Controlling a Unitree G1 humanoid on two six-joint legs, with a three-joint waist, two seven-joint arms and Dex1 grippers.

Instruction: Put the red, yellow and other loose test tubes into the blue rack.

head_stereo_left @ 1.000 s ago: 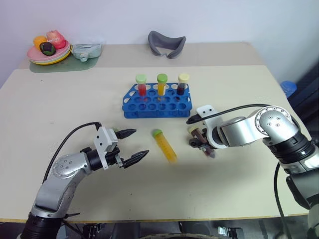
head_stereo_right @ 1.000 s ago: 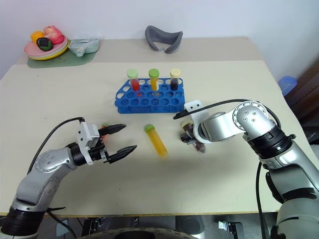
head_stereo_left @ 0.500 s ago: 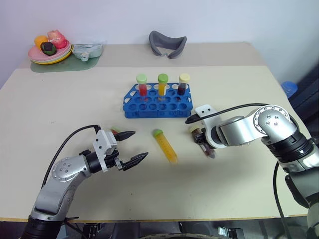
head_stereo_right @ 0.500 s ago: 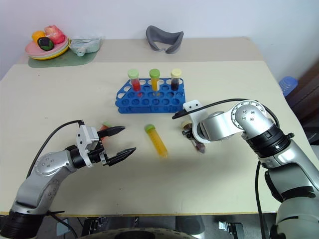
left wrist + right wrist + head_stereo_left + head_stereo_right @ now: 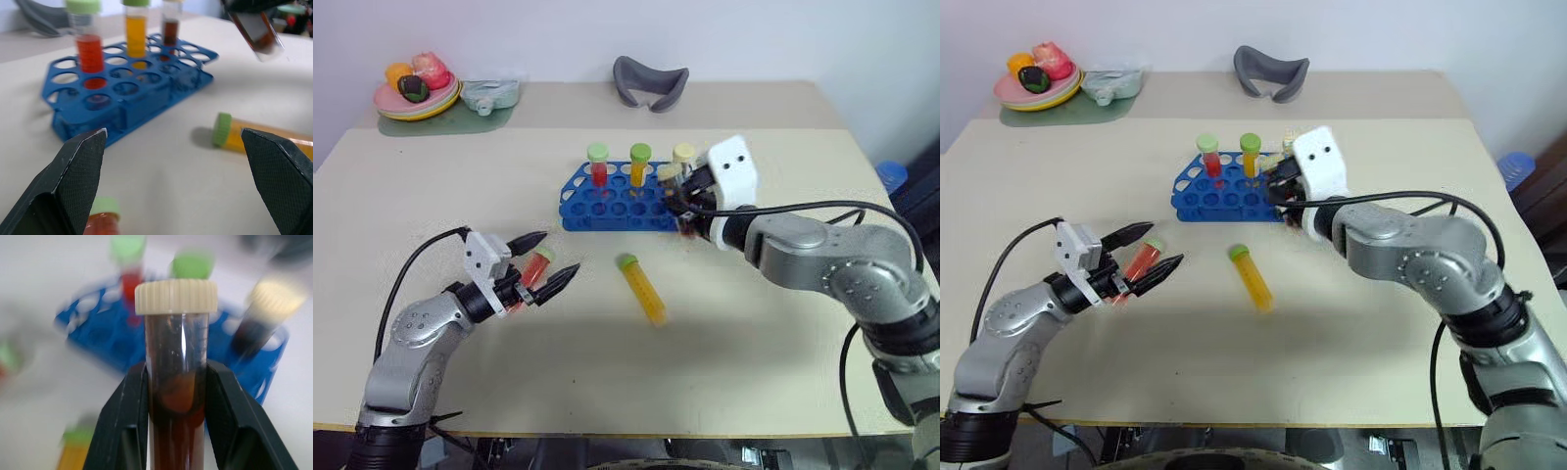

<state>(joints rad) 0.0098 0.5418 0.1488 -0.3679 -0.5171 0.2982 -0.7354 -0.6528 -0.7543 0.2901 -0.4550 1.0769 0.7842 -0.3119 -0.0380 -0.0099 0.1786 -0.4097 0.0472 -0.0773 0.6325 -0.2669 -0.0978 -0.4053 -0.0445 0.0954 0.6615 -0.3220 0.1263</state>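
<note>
Three tubes are standing upright in the back row of the blue rack [image 5: 625, 199], as we are seeing from the head views: a red one [image 5: 598, 164], a yellow one [image 5: 639, 164] and a dark one [image 5: 683, 157]. We are holding our right gripper [image 5: 677, 201] over the rack's right end, its fingers clamped on a brown tube [image 5: 1285, 168] with a cream cap. A loose yellow tube [image 5: 641, 289] is lying on the table [image 5: 754, 362] in front of the rack. Our left gripper [image 5: 540, 259] is hovering with its fingers spread wide on either side of a loose red tube [image 5: 533, 269] lying on the table.

In the left wrist view, both black fingers [image 5: 80, 171] are standing far apart, the red tube's green cap showing between them, the rack beyond, and the brown tube hanging in the air past the rack.

In the right wrist view, the two fingers [image 5: 124, 421] are pressing the brown tube's sides below its cap, the rack blurred behind.
</note>
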